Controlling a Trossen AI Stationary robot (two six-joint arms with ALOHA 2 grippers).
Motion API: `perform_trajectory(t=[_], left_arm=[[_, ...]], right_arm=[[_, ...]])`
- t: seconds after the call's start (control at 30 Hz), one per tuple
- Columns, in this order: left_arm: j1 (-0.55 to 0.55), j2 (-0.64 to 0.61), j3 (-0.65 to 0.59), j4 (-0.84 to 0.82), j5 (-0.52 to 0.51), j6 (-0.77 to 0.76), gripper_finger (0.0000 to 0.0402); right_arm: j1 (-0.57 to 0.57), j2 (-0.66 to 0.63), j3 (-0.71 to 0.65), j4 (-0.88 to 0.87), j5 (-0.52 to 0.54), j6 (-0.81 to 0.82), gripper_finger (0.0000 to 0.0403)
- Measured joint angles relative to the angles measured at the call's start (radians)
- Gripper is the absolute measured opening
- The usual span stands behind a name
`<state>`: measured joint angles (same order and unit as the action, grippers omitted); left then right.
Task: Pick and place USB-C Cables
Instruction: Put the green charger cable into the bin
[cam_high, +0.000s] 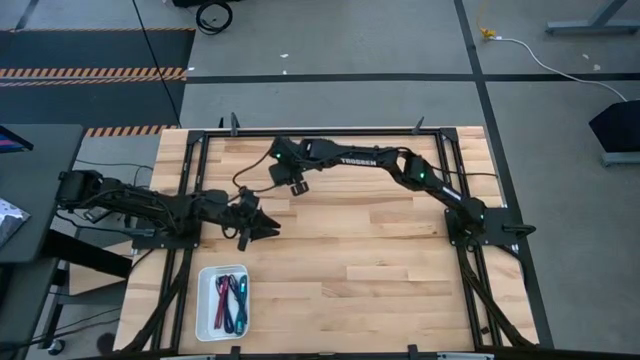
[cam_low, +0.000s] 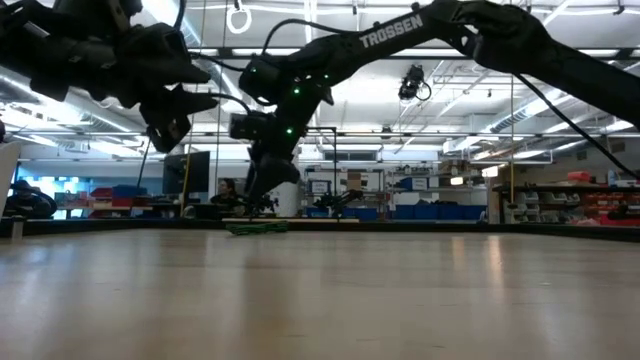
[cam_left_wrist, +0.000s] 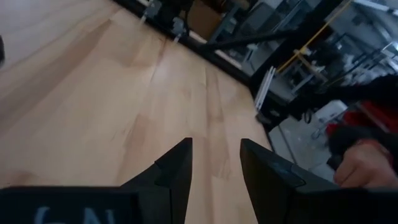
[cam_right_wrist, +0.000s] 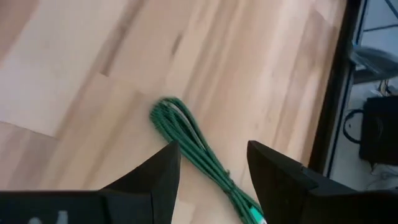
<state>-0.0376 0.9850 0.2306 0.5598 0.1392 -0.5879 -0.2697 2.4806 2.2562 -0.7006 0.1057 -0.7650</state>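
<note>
Green cable (cam_right_wrist: 193, 146) lies loose on the wooden table (cam_high: 380, 240), a slim coiled strip seen in the right wrist view at centre frame, running down toward the lower right; in the low view it shows as a flat green streak (cam_low: 255, 227) at the far edge of the tabletop, left of centre. Right gripper (cam_right_wrist: 211, 165) sits directly above it, fingers spread, one on each side of the strip, not pinching it; in the high view that gripper (cam_high: 296, 182) is at the upper centre-left of the table, its arm reaching in from the right side. Remaining cables (cam_high: 232, 303), reddish, blue and teal among them, lie side by side in the white tray (cam_high: 203, 310) at the lower left of the high view, well apart from the green one. Left gripper (cam_high: 262, 226) hangs over bare wood left of centre, between the tray and the right gripper; the left wrist view shows its fingers (cam_left_wrist: 177, 171) apart with nothing between them. A person's hand (cam_left_wrist: 364, 167) shows at the right edge of that view, beyond the table.
</note>
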Motion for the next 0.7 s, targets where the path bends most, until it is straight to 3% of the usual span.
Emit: perform_trajectory(t=[0.17, 0.43, 0.7], left_arm=[[0.006, -0.001, 0.0, 0.042, 0.025, -0.007, 0.0142], [0.101, -0.005, 0.0, 0.074, 0.19, -0.046, 0.0142], [0.166, -0.02, 0.0, 0.108, 0.334, -0.114, 0.0142]], right_arm=[[0.031, 0.003, 0.0, -0.008, -0.002, -0.002, 0.019], [0.025, 0.003, 0.0, -0.125, -0.023, 0.045, 0.019], [0.017, 0.006, 0.0, -0.079, -0.056, 0.067, 0.019]])
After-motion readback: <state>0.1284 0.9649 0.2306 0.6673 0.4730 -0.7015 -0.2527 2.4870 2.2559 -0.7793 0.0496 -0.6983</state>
